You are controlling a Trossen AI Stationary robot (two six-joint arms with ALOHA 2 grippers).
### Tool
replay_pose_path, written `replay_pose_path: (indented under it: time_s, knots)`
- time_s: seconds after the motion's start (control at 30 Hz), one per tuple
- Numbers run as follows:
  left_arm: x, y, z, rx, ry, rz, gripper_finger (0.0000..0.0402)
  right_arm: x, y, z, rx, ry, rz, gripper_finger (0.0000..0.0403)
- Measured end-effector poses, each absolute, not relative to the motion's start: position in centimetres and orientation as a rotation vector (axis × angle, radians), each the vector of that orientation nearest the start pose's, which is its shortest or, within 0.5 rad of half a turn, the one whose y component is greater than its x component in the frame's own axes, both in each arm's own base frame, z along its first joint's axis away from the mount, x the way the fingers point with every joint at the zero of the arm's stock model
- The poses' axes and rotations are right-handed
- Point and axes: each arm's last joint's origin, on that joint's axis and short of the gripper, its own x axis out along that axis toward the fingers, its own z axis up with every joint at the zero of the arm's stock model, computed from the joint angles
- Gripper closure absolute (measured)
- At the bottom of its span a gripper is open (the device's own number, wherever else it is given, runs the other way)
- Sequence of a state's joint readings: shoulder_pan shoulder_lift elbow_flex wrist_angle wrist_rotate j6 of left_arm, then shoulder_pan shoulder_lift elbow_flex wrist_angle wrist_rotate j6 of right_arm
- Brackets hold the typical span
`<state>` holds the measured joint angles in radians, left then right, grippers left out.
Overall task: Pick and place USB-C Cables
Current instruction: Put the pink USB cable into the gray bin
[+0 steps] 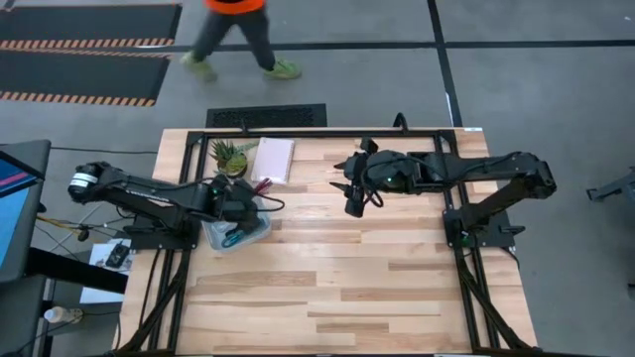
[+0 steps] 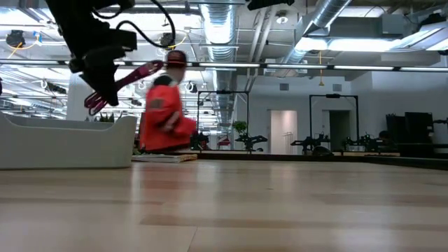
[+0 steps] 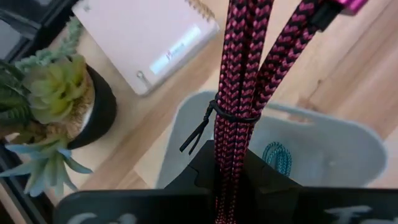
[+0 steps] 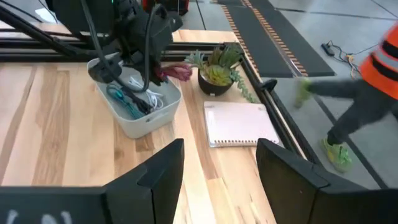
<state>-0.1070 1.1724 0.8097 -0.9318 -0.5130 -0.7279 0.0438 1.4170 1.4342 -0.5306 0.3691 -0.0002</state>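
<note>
My left gripper (image 1: 243, 201) hovers over the pale tray (image 1: 260, 230) near the table's left side, shut on the magenta cable bundle (image 3: 239, 62). That bundle is braided and bound by a thin black tie (image 3: 231, 116). In the low view it (image 2: 136, 73) juts from the gripper (image 2: 98, 87) well above the tray (image 2: 70, 143). A teal cable (image 4: 121, 99) and a white cable (image 4: 151, 99) lie inside the tray; a black one I cannot make out. My right gripper (image 1: 354, 205) waits open over mid-table, touching nothing. My left gripper pinches the magenta bundle between its two fingers just below the black tie (image 3: 230, 158), near one looped end. The fingers point down from above and lie across the bundle. The bundle is lifted clear above the tray, its long part slanting up and away (image 2: 150, 68).
A potted succulent (image 1: 230, 157) and a white spiral notebook (image 1: 273, 159) sit by the far edge, just behind the tray. A person in orange (image 1: 238, 30) walks on the floor beyond the table. Bare wood (image 1: 347, 288) stretches across the middle and near side.
</note>
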Motion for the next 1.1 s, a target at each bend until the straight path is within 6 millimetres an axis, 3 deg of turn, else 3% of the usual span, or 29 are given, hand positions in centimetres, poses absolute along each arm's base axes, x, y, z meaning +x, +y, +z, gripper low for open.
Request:
replay_pose_path:
  time_s: [0.17, 0.4, 0.73, 1.1]
  knots:
    - [19.9, -0.9, 21.5, -0.255, 1.116, 0.751, 0.0401, 30.6, 0.3, 38.2, -0.106, 0.51, -0.319, 0.018]
    - [18.7, -1.8, 21.1, -0.282, 1.237, 0.792, 0.0401, 30.4, 0.3, 37.9, -0.106, 0.54, -0.319, 0.0184]
    - [18.2, -3.9, 21.0, -0.347, 1.23, 0.776, 0.0401, 30.2, 0.3, 37.7, -0.069, 0.568, -0.329, 0.0187]
    - [18.0, -4.0, 21.0, -0.342, 1.239, 0.782, 0.0401, 29.9, 0.3, 37.2, -0.031, 0.622, -0.343, 0.0195]
